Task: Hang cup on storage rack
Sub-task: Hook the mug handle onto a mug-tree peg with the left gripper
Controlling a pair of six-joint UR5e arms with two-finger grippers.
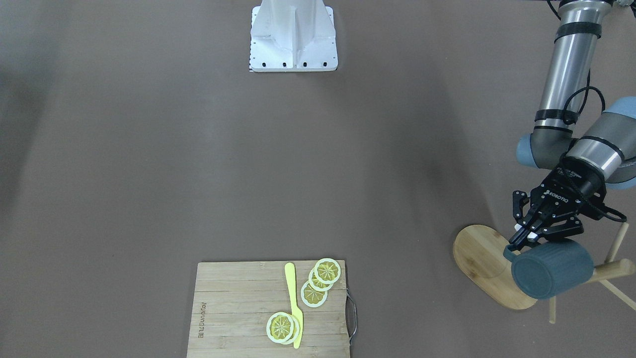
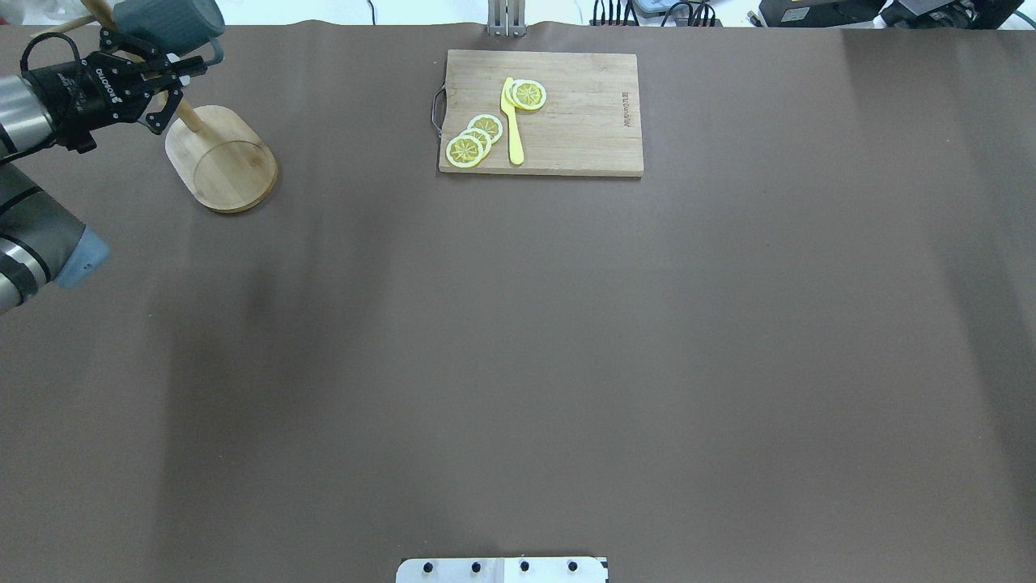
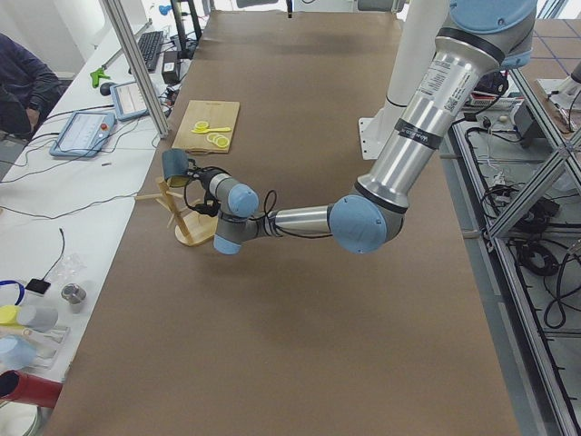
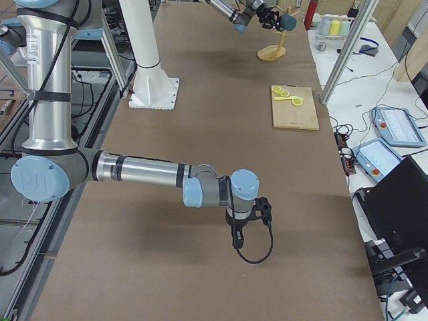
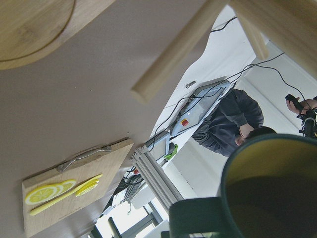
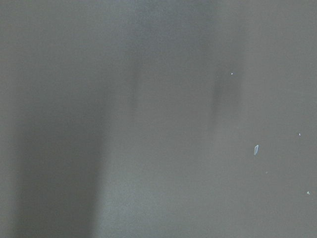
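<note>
The blue-grey cup (image 1: 551,268) lies on its side in the air, held by its handle in my left gripper (image 1: 521,241), which is shut on it. It hangs over the bamboo storage rack (image 1: 484,258), beside the rack's post (image 1: 613,270). In the overhead view the cup (image 2: 166,18) and left gripper (image 2: 190,71) are at the far left, above the rack's oval base (image 2: 222,158). The left wrist view shows the cup's rim (image 5: 270,193) with a peg (image 5: 183,47) apart from it. The right gripper (image 4: 237,237) shows only in the exterior right view, low over the table; it is open.
A rectangular cutting board (image 2: 583,113) with lemon slices (image 2: 473,139) and a yellow knife (image 2: 511,121) lies at the table's far middle. The robot's white base (image 1: 293,37) stands at the near edge. An operator (image 3: 18,86) sits beyond the table's far side.
</note>
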